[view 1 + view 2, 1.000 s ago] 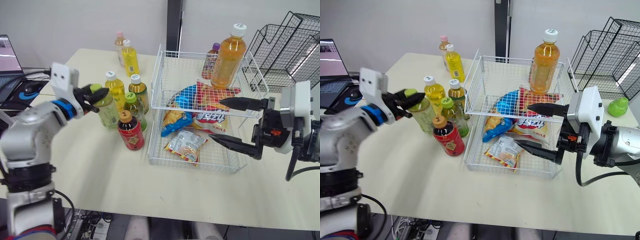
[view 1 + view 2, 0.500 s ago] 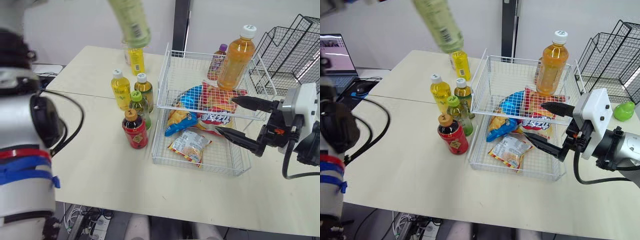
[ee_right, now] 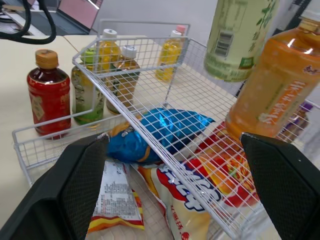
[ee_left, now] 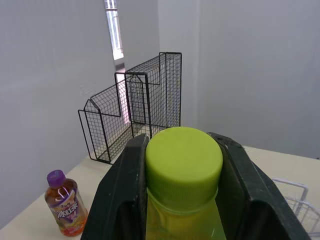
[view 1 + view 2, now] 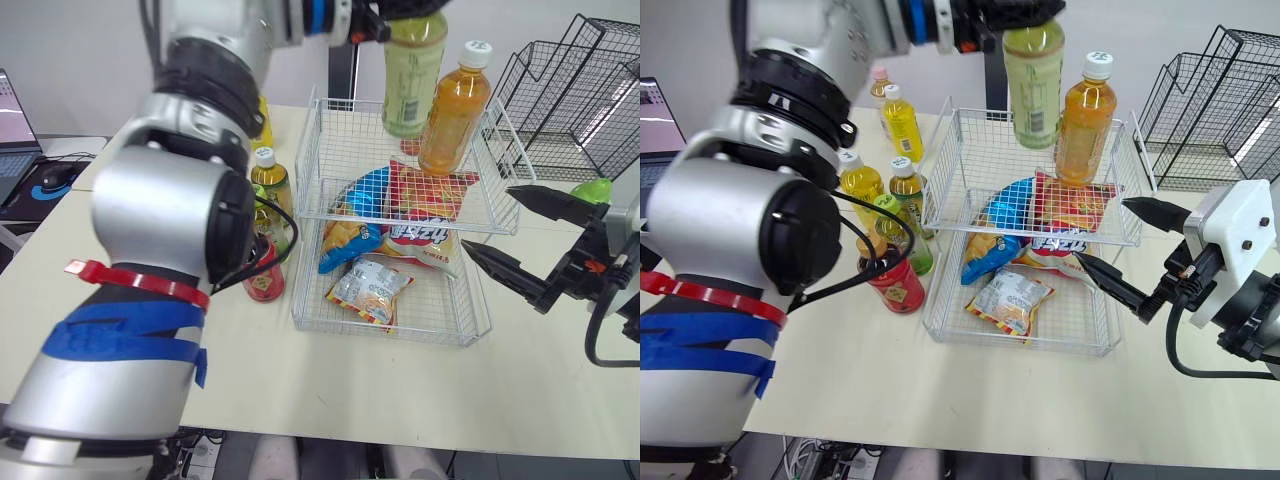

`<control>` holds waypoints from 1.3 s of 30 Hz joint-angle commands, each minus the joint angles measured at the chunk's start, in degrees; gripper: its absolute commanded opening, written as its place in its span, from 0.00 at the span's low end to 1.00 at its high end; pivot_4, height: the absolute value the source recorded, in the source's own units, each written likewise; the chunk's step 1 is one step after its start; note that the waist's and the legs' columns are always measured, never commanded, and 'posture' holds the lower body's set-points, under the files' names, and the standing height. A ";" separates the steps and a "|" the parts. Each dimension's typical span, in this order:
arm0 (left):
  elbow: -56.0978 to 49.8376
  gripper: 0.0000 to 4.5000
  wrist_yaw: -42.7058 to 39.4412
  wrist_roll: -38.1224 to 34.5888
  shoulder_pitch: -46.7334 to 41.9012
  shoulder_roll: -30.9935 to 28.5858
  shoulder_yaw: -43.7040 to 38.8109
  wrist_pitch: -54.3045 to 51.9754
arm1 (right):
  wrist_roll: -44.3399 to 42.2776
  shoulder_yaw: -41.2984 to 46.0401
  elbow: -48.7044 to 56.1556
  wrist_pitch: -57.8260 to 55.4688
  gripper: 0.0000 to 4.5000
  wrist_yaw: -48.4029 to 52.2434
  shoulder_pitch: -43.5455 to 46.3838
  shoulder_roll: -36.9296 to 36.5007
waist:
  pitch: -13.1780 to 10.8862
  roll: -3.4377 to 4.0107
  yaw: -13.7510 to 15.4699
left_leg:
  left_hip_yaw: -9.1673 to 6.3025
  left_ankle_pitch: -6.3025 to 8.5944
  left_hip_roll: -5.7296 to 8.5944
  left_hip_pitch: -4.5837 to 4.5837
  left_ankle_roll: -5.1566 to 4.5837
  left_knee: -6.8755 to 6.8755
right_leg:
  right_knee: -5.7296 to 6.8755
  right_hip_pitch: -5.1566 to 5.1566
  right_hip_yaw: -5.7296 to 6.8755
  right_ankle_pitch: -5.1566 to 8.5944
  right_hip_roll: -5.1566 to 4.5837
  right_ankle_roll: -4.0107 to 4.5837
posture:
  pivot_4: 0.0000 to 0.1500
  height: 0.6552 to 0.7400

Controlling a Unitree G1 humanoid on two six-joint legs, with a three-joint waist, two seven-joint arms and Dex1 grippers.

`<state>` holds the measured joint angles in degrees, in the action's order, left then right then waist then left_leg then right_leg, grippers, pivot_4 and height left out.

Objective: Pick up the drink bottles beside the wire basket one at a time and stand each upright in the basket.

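left gripper (image 4: 183,150), clamped on the cap of the green tea bottle (image 5: 413,72), has swung it from beside the wire basket (image 5: 350,130) to over its far end; right gripper (image 5: 488,218) spread; lowering remains.

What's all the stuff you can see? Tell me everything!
table: 1, cream, under everything.
wire basket: 1, white, mid-table.
snack bags: 3, blue, red, silvery, lying in the basket.
orange drink bottle: 1, orange, standing in the basket's back.
green tea bottle: 1, pale green, held above the basket.
bottles: 6, yellow, yellow, brown, green, red, one pink-capped, left of the basket.
purple-capped bottle: 1, purple cap, on the table near the racks.
wire racks: 2 I think, black, back right.
pear-shaped thing: 1, green, right of the basket.
laptop: 1, dark, far left.
left gripper: 1, black, jaws shut on the green tea bottle.
right gripper: 1, black, jaws open, right of the basket.
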<state>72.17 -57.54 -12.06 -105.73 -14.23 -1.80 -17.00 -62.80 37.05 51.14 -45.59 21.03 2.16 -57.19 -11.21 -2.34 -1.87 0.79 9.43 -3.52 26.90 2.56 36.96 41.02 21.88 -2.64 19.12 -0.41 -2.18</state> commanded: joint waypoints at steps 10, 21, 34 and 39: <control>1.85 0.30 4.77 3.08 2.27 3.59 -2.96 4.65 | -5.57 8.92 2.77 0.74 1.00 -2.96 -3.52 -2.33 | -0.01 0.04 0.20 | -0.02 0.00 0.04 0.01 0.01 0.03 | -0.01 -0.05 0.03 0.00 -0.01 -0.01 | 1.00 0.50; 1.16 0.72 -0.12 3.82 0.74 1.46 -4.18 3.60 | -6.54 9.46 2.10 1.61 1.00 -3.06 -3.55 -3.29 | -0.01 0.04 0.15 | -0.04 -0.01 0.05 -0.01 0.01 0.03 | -0.01 -0.09 0.04 0.00 -0.01 -0.01 | 1.00 0.50; -10.61 0.99 -7.39 5.23 3.72 -15.15 -2.97 -0.82 | -1.26 -0.65 -4.12 6.33 1.00 3.25 2.77 -3.39 | 0.00 0.07 0.01 | -0.04 -0.01 -0.01 -0.05 0.01 0.04 | 0.01 -0.10 0.05 0.00 0.02 0.00 | 1.00 0.50; -21.44 0.99 -5.62 4.45 8.45 -22.93 -3.67 -9.72 | 1.95 -6.78 -7.60 8.07 1.00 7.27 7.41 -3.03 | 0.00 0.09 -0.11 | -0.05 -0.01 -0.06 -0.09 0.02 0.04 | 0.05 -0.10 0.05 0.00 0.03 0.00 | 1.00 0.50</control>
<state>55.26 -64.06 -6.69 -97.13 -36.15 -4.78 -24.18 -61.80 30.38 43.89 -39.12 27.03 8.46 -59.98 -11.22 -2.25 -1.98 0.72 9.42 -3.57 26.80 2.58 37.00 41.08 21.78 -2.57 19.12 -0.38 -2.18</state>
